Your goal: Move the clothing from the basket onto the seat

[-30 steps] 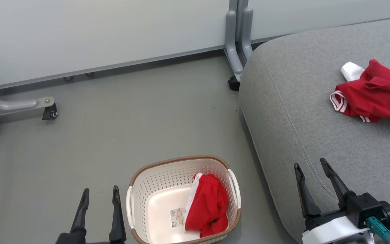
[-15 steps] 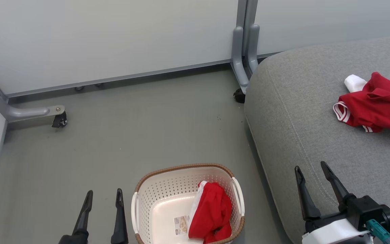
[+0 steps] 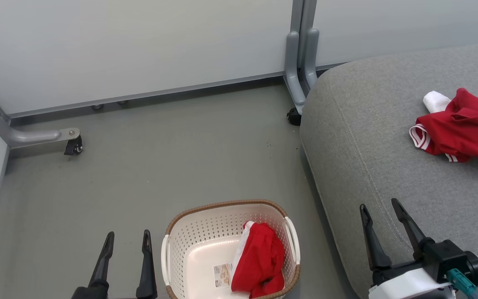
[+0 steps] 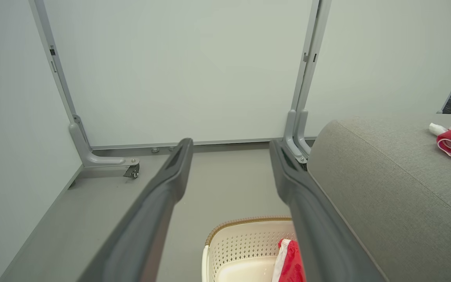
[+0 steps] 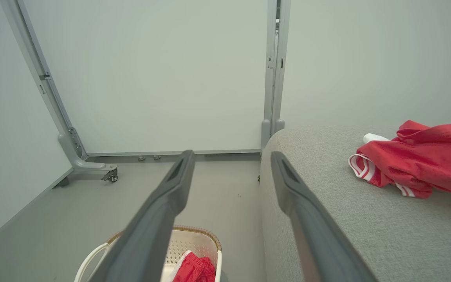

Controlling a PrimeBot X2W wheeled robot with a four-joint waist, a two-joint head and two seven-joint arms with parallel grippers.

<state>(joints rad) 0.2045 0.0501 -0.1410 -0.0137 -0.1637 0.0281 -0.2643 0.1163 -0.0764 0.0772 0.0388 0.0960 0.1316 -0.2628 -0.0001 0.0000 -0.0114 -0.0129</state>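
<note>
Red clothing (image 3: 259, 261) in basket (image 3: 193, 230), untouched; left hand (image 3: 128, 234) & right hand (image 3: 379, 204) both spread wide, empty.

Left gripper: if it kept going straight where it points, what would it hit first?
The left gripper would likely meet the white partition panel near its foot, or the grey floor just before; depth is unclear.

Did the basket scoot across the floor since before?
No. The basket keeps its spot beside the seat and the partition foot; the whole view shifted, so the camera moved.
</note>
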